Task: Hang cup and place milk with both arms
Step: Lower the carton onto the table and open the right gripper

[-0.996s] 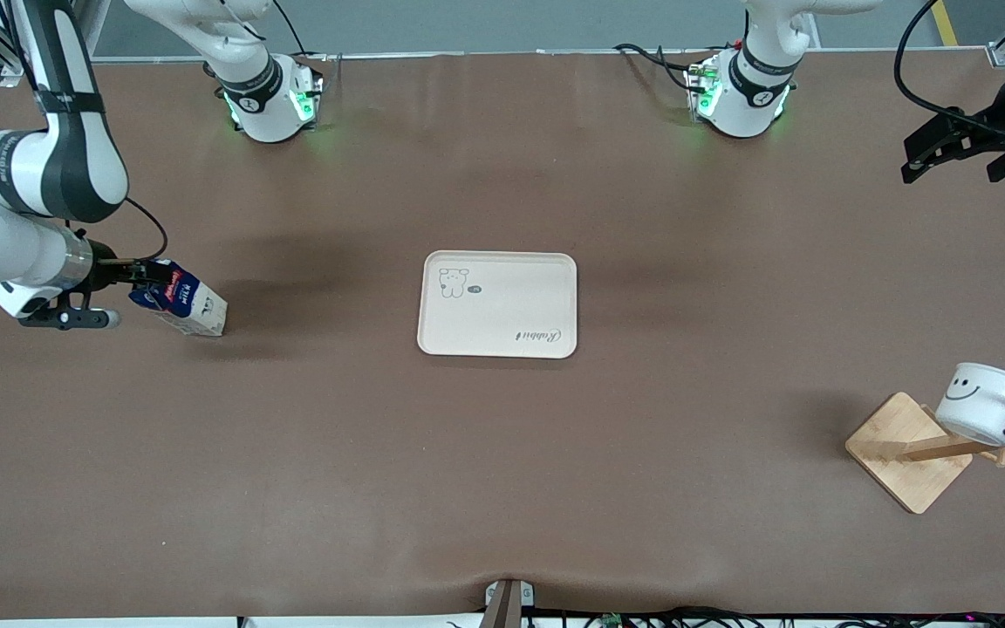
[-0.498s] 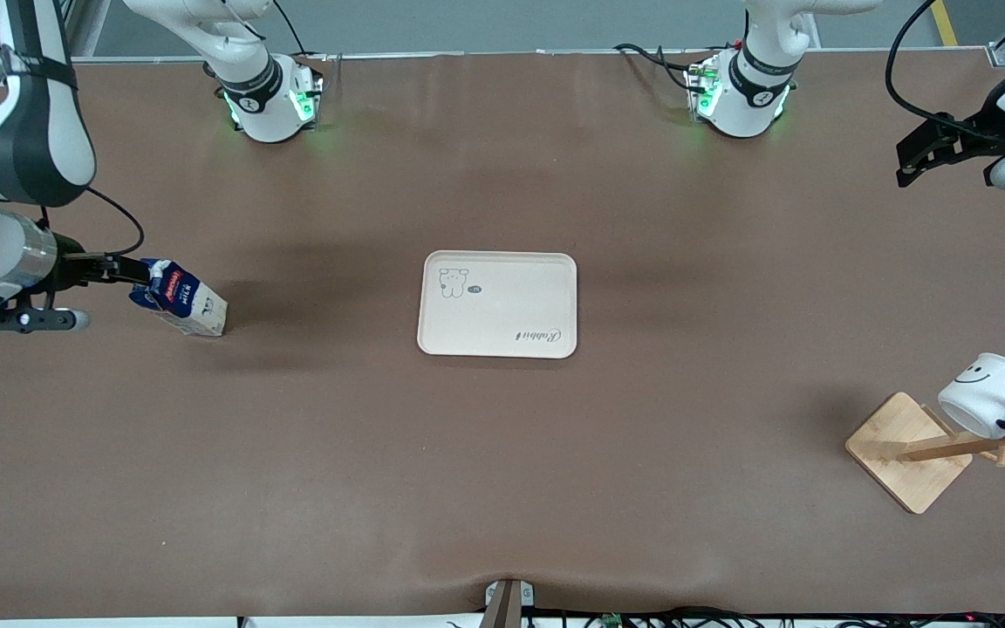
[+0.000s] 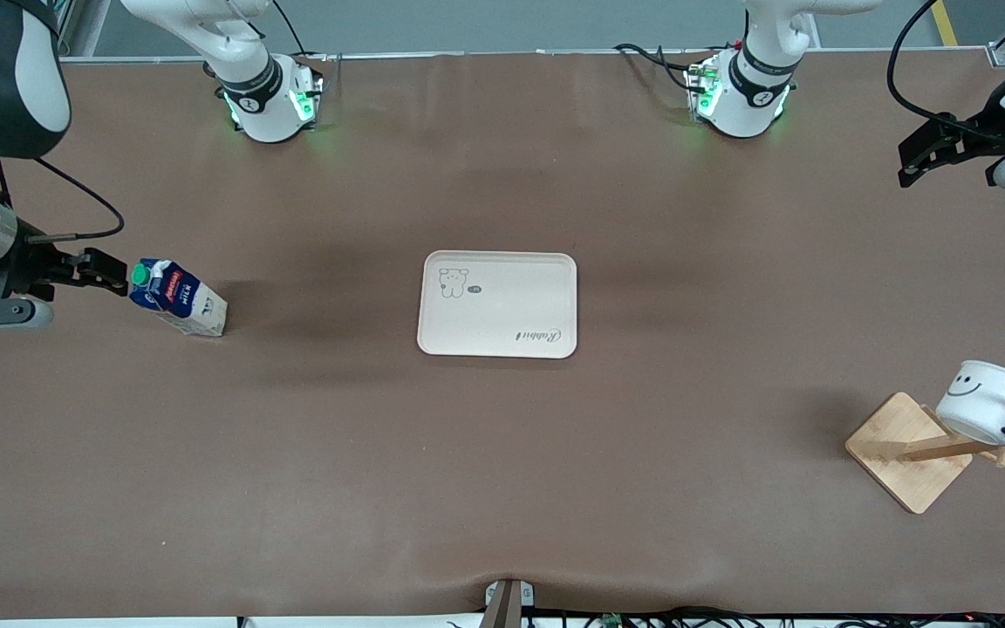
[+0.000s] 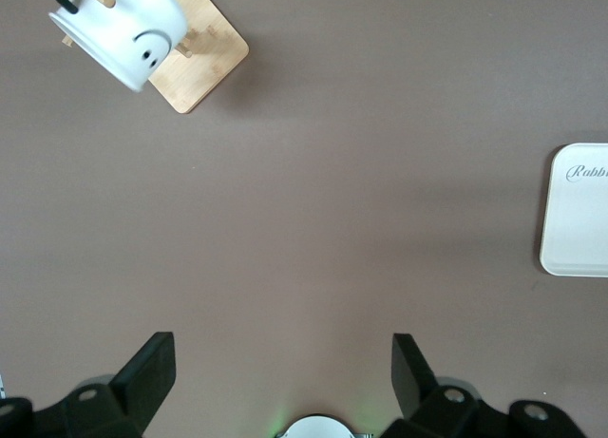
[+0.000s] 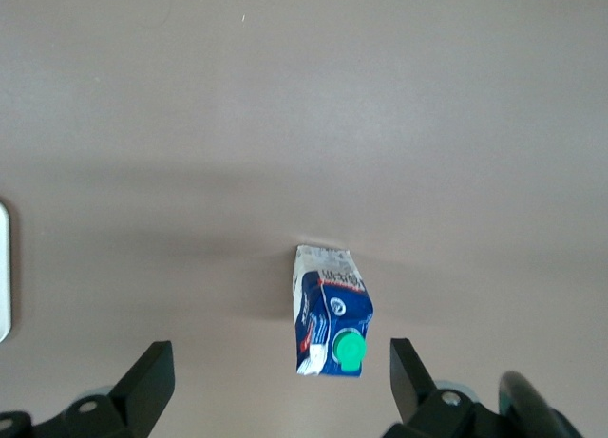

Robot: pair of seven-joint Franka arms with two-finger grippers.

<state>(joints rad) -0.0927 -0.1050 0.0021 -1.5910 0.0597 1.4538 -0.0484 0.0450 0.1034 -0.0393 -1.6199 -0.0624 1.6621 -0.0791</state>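
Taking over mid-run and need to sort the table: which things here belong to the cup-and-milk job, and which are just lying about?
Part of the job:
- cup, hanging on the wooden rack
- milk, standing on the table toward the right arm's end
- right gripper, open beside the milk
- left gripper, open, waiting

Possibly part of it, or lying about:
- white tray, mid-table, nothing on it
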